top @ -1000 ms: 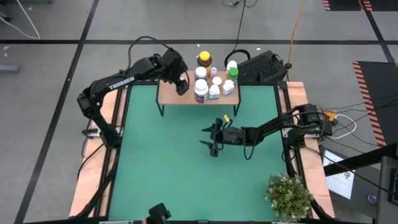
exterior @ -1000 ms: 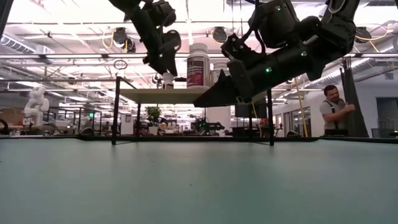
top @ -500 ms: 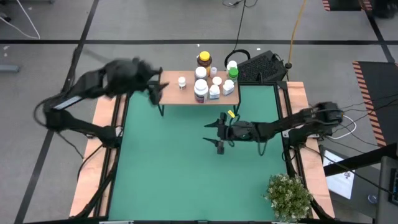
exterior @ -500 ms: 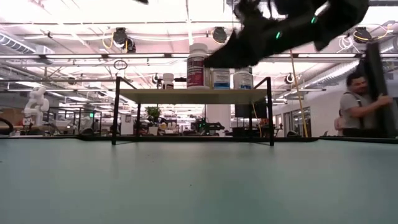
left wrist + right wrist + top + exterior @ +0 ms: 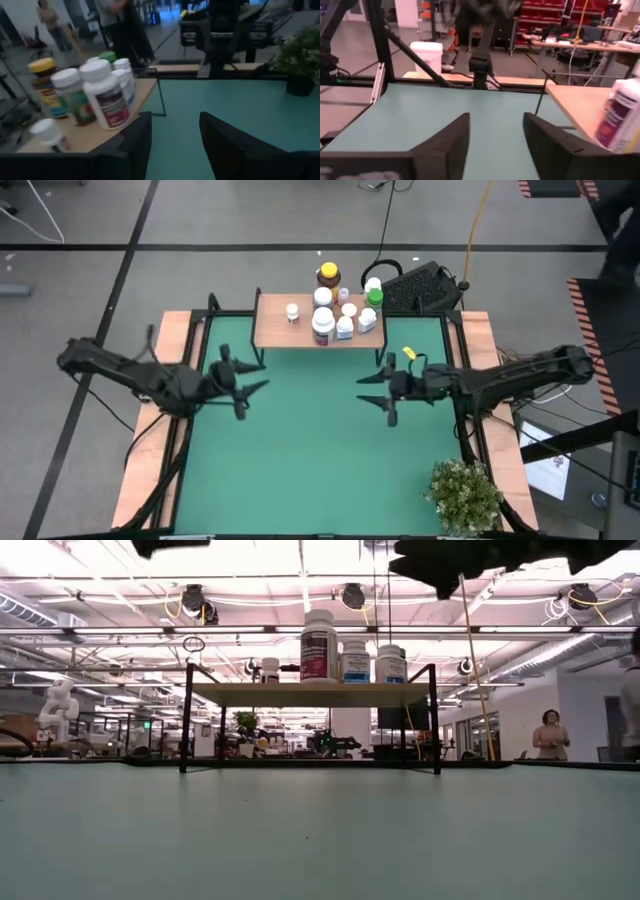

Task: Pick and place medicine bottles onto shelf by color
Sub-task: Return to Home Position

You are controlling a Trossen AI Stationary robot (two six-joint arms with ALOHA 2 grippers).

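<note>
Fingers just under half open on both grippers, nothing held.
High view: left gripper (image 5: 250, 377) and right gripper (image 5: 372, 386) hover over the table (image 5: 300, 470), well apart from the shelf (image 5: 275, 332) carrying the medicine bottles (image 5: 335, 315); a careless arm swing toward that crowded cluster could topple them. Low view: bottles stand upright on the shelf. Wrist views: left fingers (image 5: 134, 145) and right fingers (image 5: 447, 145) are partly open, touching nothing.

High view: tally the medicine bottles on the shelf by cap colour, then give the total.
White-capped medicine bottles: 7
Green-capped bottle: 1
Lilac-capped bottle: 1
Yellow-capped amber bottle: 1
Total: 10, all standing on the shelf
</note>
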